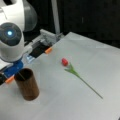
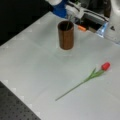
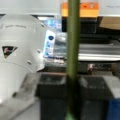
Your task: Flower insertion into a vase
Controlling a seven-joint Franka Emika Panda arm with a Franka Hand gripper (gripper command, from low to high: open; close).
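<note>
Vase (image 1: 26, 83) upright on the white desk (image 1: 82, 105), near its edge in both front views, w/ a thin stem (image 2: 67, 25) poking into its mouth. Tool (image 1: 15, 68) right above the vase; grip state: closed on the green stem. Red tulip (image 2: 87, 78) lies flat on the desk, well apart from the vase. Dark room behind.

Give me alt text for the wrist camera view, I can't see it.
A green flower stem runs straight up the middle of the wrist view, close to the lens. Behind it are the robot's white housing on the left and an orange block at the top. The vase is not visible here, but the end effector's dark fingers are, at the bottom.
</note>
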